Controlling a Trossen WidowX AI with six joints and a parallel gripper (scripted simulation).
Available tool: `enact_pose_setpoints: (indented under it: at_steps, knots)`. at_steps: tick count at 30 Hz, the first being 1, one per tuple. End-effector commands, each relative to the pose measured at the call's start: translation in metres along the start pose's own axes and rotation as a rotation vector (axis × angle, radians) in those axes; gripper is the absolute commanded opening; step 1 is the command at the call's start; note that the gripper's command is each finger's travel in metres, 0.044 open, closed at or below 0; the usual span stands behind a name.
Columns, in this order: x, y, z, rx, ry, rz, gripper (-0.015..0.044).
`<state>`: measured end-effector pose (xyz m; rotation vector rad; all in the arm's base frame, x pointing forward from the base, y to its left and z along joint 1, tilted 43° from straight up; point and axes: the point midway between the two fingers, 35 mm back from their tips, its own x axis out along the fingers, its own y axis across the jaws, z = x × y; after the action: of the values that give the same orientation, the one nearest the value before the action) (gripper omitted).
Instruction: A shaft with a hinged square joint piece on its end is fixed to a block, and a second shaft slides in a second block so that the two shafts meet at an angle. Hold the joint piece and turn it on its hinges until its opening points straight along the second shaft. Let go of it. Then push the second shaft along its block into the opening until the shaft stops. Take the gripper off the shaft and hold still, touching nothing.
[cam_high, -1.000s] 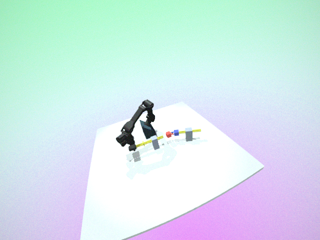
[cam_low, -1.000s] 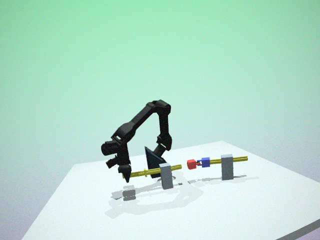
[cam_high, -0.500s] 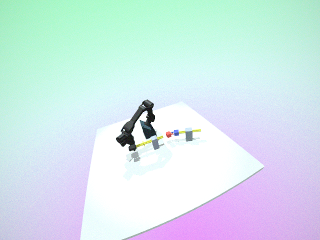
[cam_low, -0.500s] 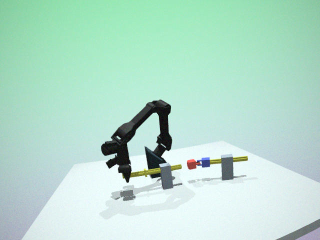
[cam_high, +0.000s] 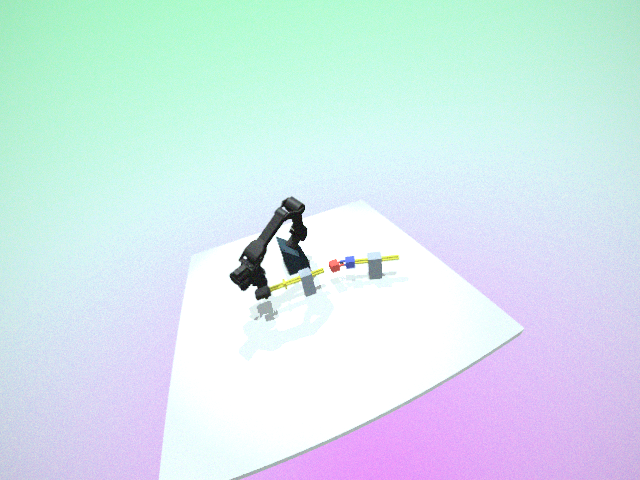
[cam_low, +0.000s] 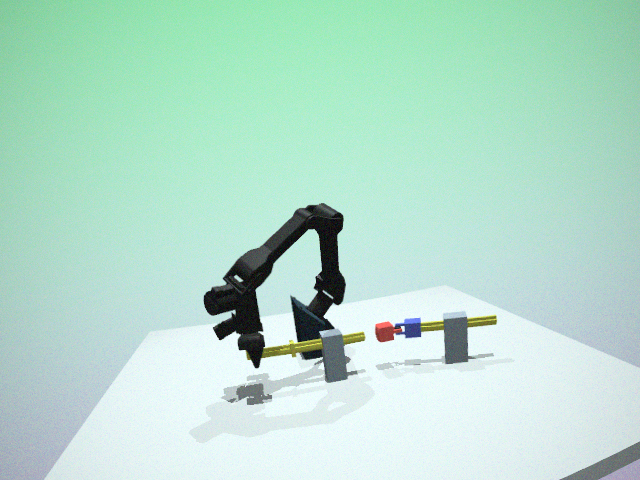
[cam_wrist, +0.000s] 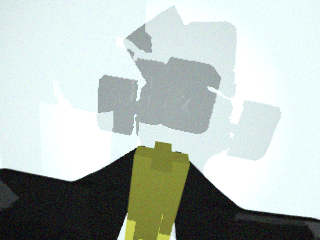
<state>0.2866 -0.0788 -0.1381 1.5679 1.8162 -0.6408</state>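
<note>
The second shaft, yellow (cam_high: 292, 281) (cam_low: 310, 346) (cam_wrist: 159, 195), runs through its grey block (cam_high: 308, 284) (cam_low: 334, 356). A collar stands on it between the block and my gripper. My gripper (cam_high: 264, 296) (cam_low: 255, 361) is shut on its outer left end; the wrist view shows the shaft between the two black fingers. Its other end stops short of the red joint piece (cam_high: 334, 266) (cam_low: 384, 331), with a gap between them. The red piece hangs by hinges from the blue piece (cam_high: 350, 261) (cam_low: 413, 328) on the first shaft (cam_high: 392, 257) (cam_low: 481, 321). The red piece's opening cannot be made out.
The first shaft passes through another grey block (cam_high: 374, 267) (cam_low: 455, 338) at the right. A dark slanted panel (cam_high: 293, 257) (cam_low: 308, 328) stands by the arm's base, behind the second shaft's block. The white table top (cam_high: 361, 361) (cam_low: 413, 434) carries the arm's shadows.
</note>
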Motion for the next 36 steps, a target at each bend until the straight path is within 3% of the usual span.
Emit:
enact_pose_setpoints:
  at_steps: [1, 9, 17, 36]
  knots:
    - [0.001, 0.000, -0.001, 0.000, 0.002, -0.031, 0.0067]
    - [0.001, 0.000, -0.002, 0.000, 0.002, -0.065, 0.0067]
    - [0.000, 0.000, -0.002, 0.000, 0.000, -0.048, 0.0000]
    - [0.001, 0.000, -0.023, 0.000, 0.004, -0.068, 0.0000]
